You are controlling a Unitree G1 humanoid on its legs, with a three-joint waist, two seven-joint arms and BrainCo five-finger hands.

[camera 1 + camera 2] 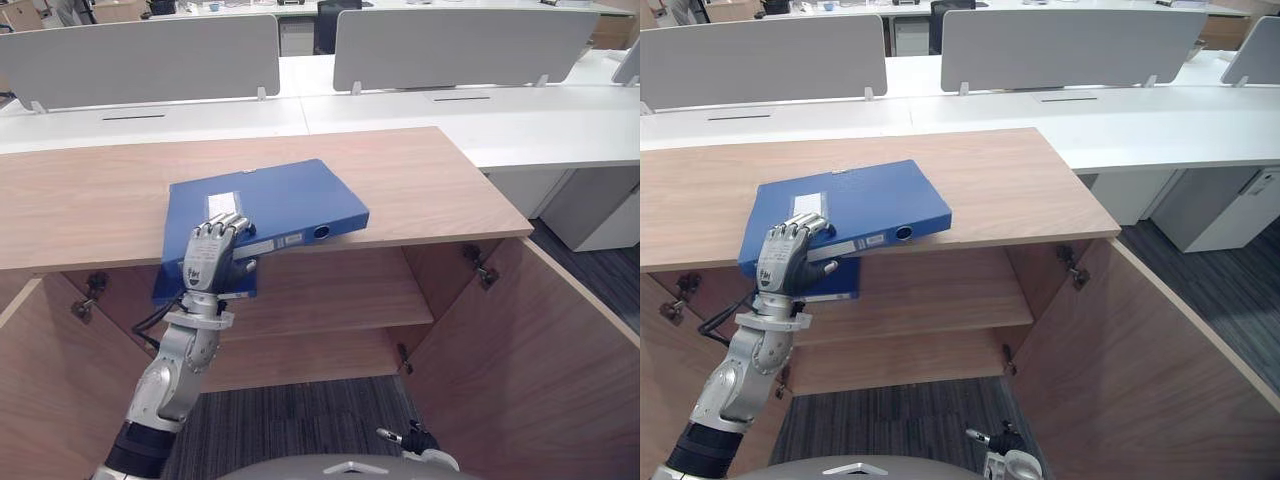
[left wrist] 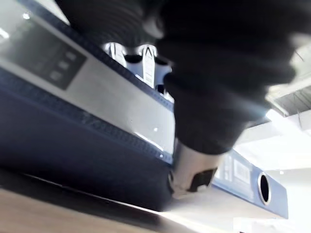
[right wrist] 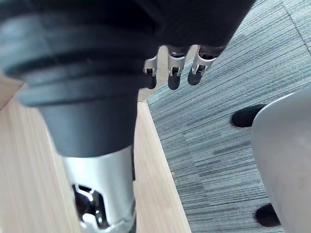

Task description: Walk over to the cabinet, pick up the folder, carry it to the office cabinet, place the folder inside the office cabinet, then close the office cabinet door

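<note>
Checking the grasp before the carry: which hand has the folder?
The left hand, its fingers curled over the near edge of the blue folder on the cabinet top; the right hand hangs low over the carpet, holding nothing.

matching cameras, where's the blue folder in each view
left eye view: flat blue plastic folder left of centre, overhanging wooden cabinet top, left hand gripping it
right eye view: same, further left
left wrist view: its spine crosses the picture
right wrist view: right hand over grey carpet
shared landmark: round spine hole
</note>
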